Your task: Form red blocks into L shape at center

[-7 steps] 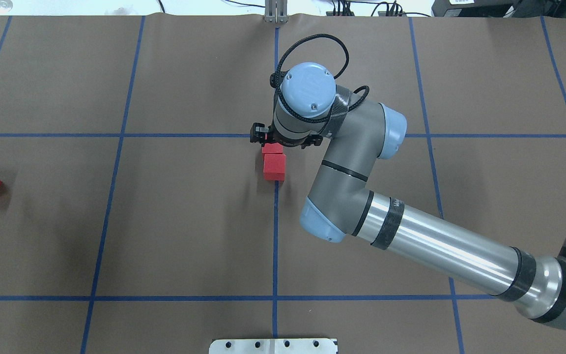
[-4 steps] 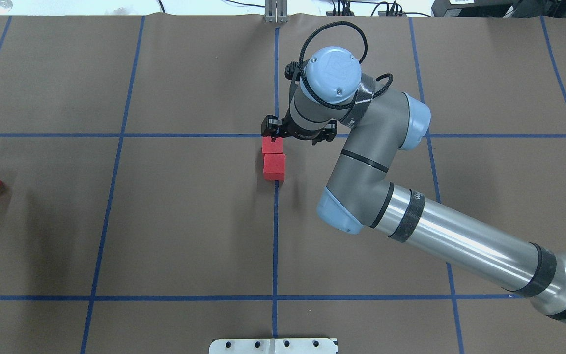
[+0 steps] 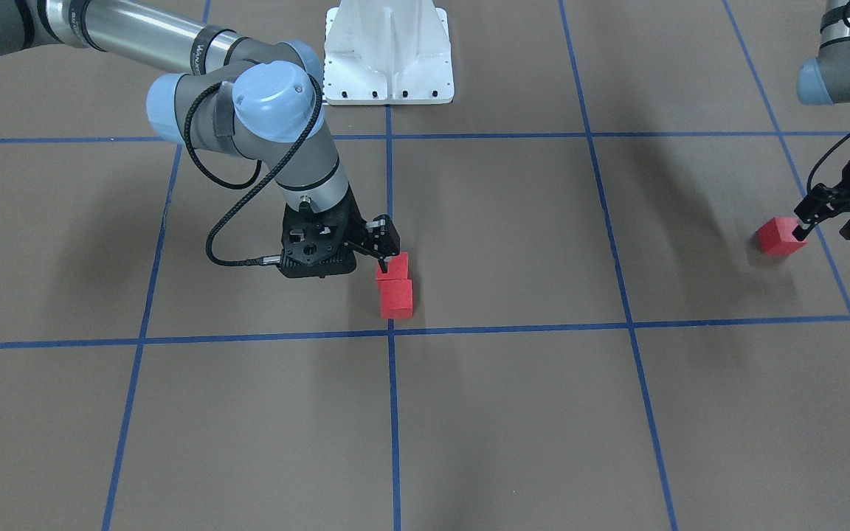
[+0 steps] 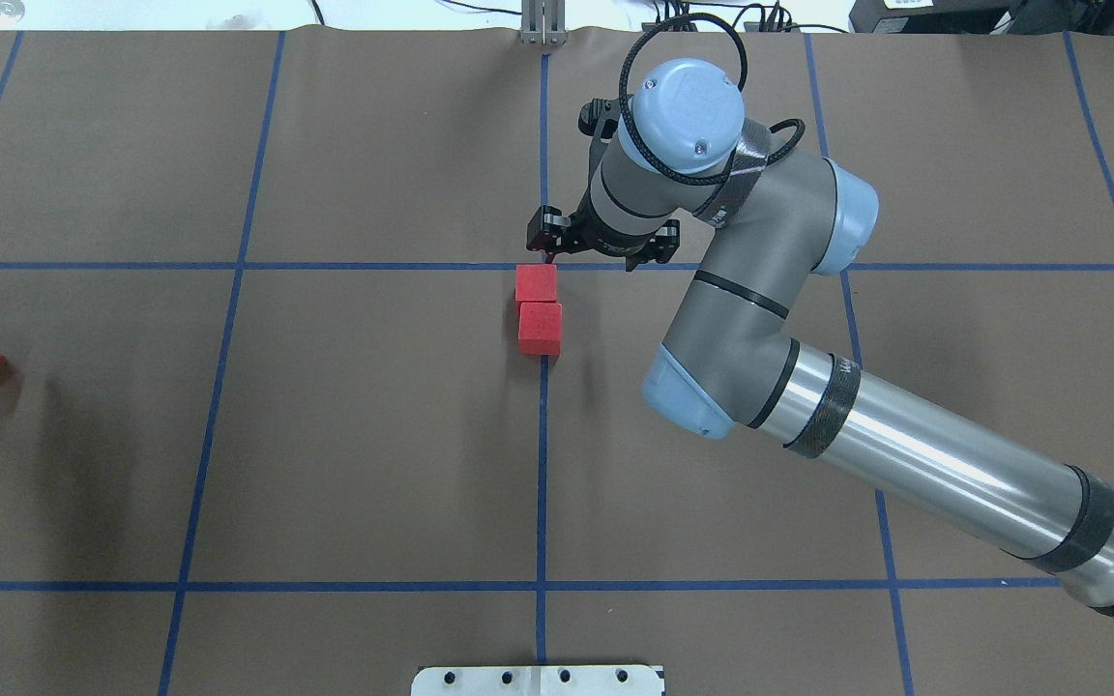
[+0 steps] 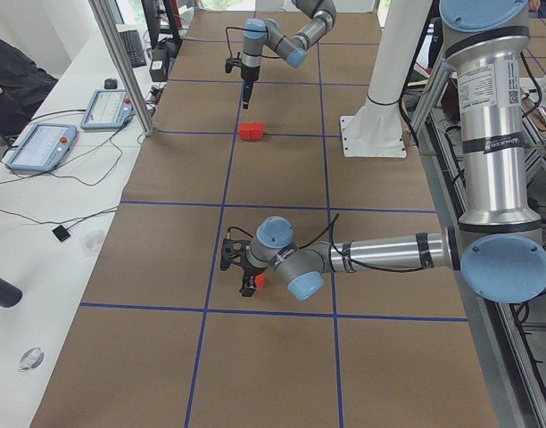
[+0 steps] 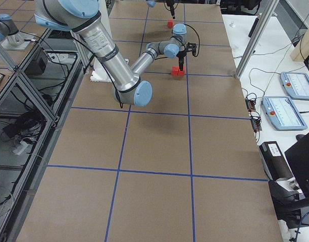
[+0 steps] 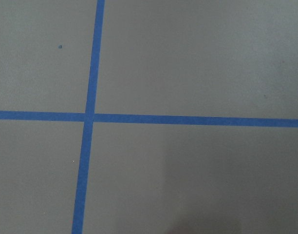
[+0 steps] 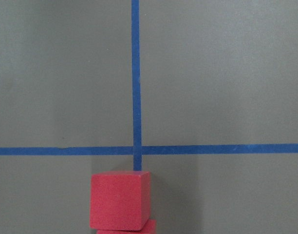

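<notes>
One block [image 4: 536, 283] sits just on the robot's side of the center [image 4: 543, 266], the second block [image 4: 540, 329] touching it in line; the right pincer [image 3: 347, 254] hangs beside them, spread and empty. The third block [image 3: 781, 236] lies well apart at the bench's [image 3: 513, 413] left end, just beside the left pincer [image 3: 823, 232], wide and holding nothing; roughly two-thirds done, I judge, with the L's foot not yet fetched.
</notes>
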{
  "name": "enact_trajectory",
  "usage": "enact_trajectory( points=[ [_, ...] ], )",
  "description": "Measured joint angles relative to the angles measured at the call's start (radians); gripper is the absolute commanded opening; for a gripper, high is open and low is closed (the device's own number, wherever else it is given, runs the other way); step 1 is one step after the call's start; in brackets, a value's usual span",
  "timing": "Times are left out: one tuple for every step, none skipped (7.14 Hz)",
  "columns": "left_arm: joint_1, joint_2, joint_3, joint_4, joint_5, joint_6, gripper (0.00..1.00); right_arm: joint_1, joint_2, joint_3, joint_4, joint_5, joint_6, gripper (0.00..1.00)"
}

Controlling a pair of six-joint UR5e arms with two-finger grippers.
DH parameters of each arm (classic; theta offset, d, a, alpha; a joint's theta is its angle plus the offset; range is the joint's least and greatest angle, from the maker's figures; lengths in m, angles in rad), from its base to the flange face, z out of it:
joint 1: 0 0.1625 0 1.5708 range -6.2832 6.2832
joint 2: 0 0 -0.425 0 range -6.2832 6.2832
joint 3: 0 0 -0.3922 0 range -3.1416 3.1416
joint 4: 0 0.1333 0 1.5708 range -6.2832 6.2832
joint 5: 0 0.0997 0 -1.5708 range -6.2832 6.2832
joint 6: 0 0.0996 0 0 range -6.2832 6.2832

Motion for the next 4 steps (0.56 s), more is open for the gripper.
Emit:
enact_trajectory(
  points=[
    [0.024, 0.0, -0.002, -0.001, 0.013, -0.012, 1.0, 0.008, 0.0, 0.007, -0.008, 0.005, -0.001, 0.98],
    [0.04, 0.001, -0.003, -0.002, 0.021, -0.016, 1.0, 0.013, -0.001, 0.013, -0.017, 0.009, -0.001, 0.98],
    [0.054, 0.002, -0.003, -0.003, 0.028, -0.016, 1.0, 0.016, -0.003, 0.016, -0.021, 0.01, -0.002, 0.99],
    [0.068, 0.002, -0.003, -0.002, 0.034, -0.016, 1.0, 0.019, -0.005, 0.017, -0.023, 0.011, -0.003, 0.99]
  ],
)
